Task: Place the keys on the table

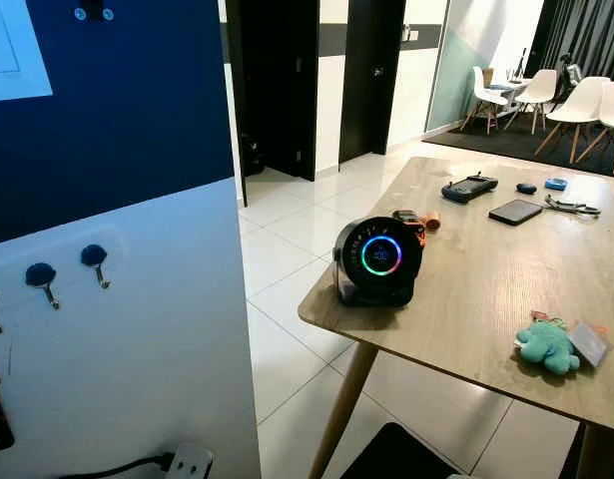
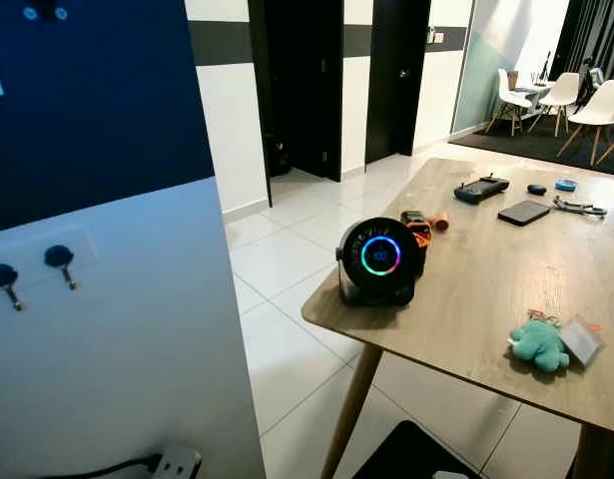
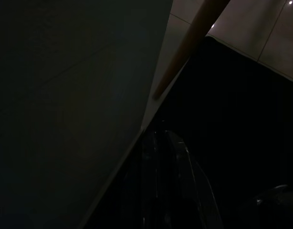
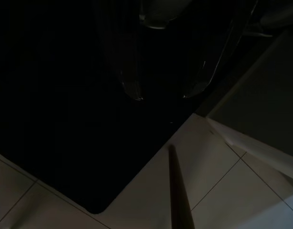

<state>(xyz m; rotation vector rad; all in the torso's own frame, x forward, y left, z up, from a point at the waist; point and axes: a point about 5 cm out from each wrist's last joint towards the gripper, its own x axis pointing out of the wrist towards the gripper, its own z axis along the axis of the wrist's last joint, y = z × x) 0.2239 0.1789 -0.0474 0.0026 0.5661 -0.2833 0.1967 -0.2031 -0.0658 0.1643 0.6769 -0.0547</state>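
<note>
The right gripper (image 4: 165,95) hangs empty over a black mat (image 4: 65,119) and glossy white floor tiles (image 4: 222,191), its two dark fingers narrowly parted. The left gripper (image 3: 165,191) is lost in shadow, its stance impossible to tell. The keys (image 1: 546,345), on a fuzzy teal plush toy with a pale tag, lie near the smooth wooden table's (image 1: 486,289) near edge. A round black speaker (image 1: 378,259) with a glowing ring stands at the table's near left corner.

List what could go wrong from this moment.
1. The teal plush keychain lies close to the table's near edge; a bump could tip it off.
2. The round display gadget sits right at the corner, exposed to a rising arm.
3. Both arms hang low by the table leg; lifting might strike it.
</note>
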